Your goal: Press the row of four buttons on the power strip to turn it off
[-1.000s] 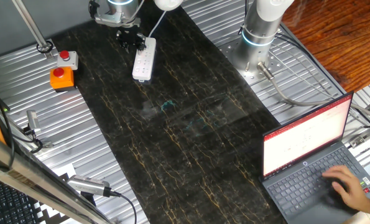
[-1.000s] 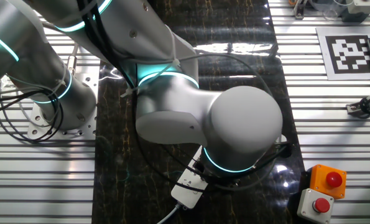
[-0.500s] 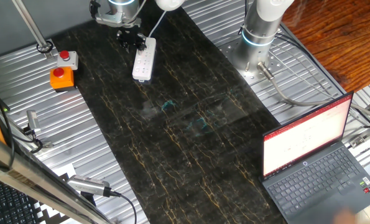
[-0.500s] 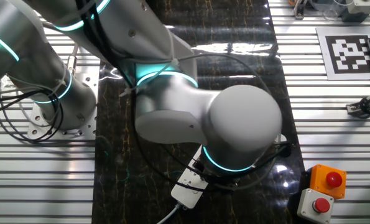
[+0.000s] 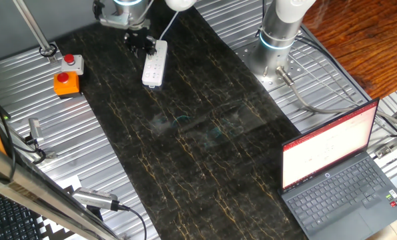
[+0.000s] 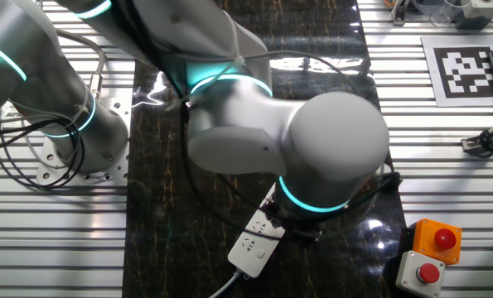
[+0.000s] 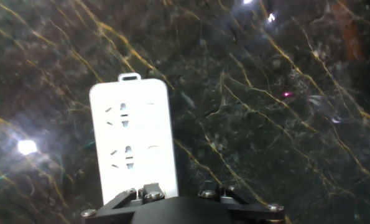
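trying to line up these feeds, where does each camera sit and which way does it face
One fixed view: high, beyond the near table end, facing along the dark mat towards the power strip; shows the gripper and an arm base.
The other fixed view: high on the opposite side, looking down; the arm's big joints hide much of the power strip.
Hand view: on the hand, facing straight down at the power strip; the gripper's two black fingers show at the bottom edge.
Shared: all three see the strip; both fixed views see the orange box.
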Robot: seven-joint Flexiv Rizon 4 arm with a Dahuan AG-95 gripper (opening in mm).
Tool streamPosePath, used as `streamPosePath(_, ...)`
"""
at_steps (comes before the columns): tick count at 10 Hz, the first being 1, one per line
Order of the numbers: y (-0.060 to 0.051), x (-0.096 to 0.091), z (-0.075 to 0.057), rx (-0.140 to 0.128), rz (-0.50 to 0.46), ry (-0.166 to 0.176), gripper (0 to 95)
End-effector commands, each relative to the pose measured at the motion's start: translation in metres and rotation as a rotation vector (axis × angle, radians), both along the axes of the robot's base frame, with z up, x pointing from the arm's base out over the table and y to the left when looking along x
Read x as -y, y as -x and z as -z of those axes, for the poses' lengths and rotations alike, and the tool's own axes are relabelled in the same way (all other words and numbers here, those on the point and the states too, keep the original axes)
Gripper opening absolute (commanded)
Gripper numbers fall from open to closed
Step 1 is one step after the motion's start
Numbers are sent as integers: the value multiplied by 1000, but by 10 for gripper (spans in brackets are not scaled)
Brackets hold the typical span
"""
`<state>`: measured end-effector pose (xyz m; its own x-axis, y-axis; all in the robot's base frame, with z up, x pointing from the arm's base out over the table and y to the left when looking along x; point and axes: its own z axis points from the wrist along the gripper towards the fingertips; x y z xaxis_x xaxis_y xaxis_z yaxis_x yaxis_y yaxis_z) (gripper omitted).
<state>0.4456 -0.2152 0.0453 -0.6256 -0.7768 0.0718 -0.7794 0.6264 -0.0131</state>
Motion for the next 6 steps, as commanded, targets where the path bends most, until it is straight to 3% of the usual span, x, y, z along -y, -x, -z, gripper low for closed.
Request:
streamPosePath(1,-3,-5,1,6,9,0,380)
streamPosePath(6,-7,-10,7,17,7,7,380)
